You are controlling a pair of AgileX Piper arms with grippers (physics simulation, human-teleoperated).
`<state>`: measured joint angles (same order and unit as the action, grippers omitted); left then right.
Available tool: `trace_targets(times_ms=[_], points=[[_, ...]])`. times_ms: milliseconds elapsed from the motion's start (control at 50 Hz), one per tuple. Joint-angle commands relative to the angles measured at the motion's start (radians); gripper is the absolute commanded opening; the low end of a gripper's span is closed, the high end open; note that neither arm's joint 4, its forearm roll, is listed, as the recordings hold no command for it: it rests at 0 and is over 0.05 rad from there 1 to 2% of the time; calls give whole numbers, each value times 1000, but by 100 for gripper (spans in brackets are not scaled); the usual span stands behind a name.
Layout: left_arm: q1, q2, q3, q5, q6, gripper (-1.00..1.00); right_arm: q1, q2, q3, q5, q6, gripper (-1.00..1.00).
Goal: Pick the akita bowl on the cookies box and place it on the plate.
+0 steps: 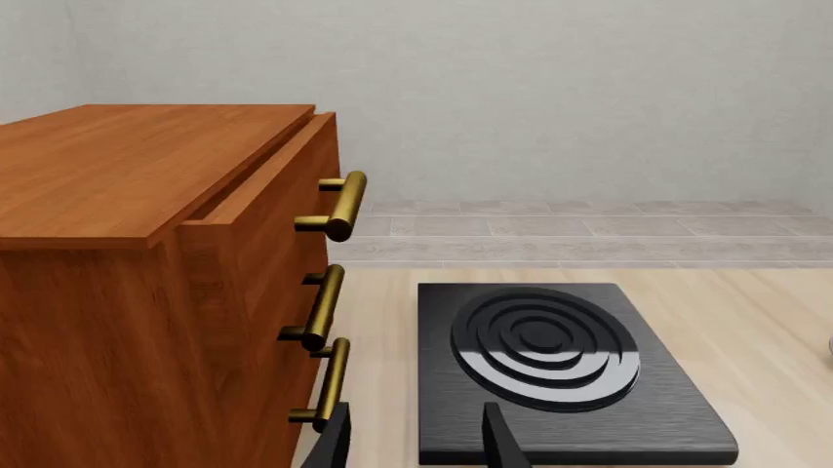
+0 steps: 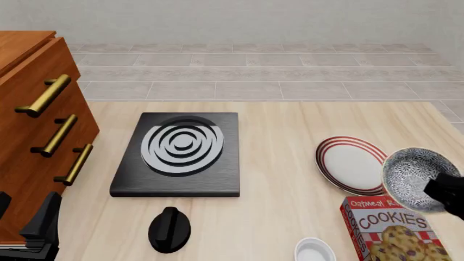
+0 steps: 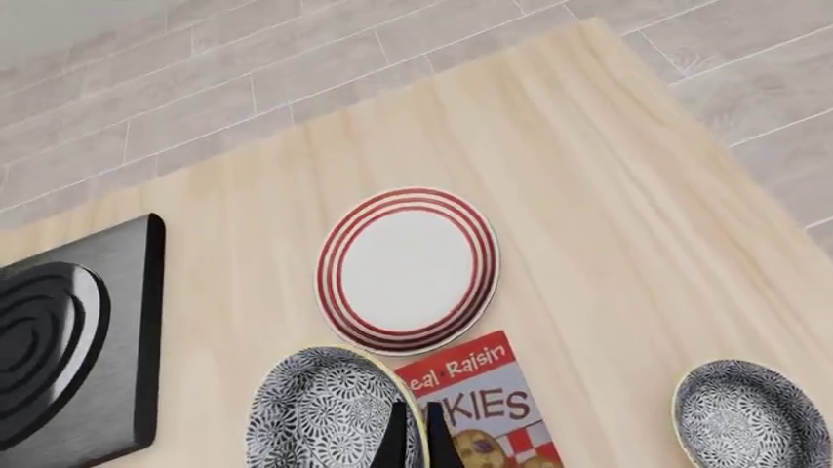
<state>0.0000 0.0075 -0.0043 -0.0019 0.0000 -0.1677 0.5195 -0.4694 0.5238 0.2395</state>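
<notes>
Currently, the akita bowl is held aloft.
Its rim is clamped by the right gripper between the plate and the cookies box.

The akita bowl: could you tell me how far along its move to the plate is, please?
Done: the right gripper is shut on the akita bowl's rim and has lifted it off the cookies box. In hand: carrying it beside the plate. Left: centring it over the plate, lowering and releasing.
</notes>
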Motion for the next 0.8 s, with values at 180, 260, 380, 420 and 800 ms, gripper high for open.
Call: trace_targets(times_ms=[180,260,380,420,800], points=[[0,0,0,0,0,100,10,201,-44,-162,10,-100],[0,0,0,0,0,100,14,247,-51,-199,15,-100],[0,0,0,0,0,100,19,338,-47,-281,47,-100],[0,0,0,0,0,100,23,358,-47,-298,63,-100],[0,0,0,0,0,100,64,502,10,-475,206,-100]])
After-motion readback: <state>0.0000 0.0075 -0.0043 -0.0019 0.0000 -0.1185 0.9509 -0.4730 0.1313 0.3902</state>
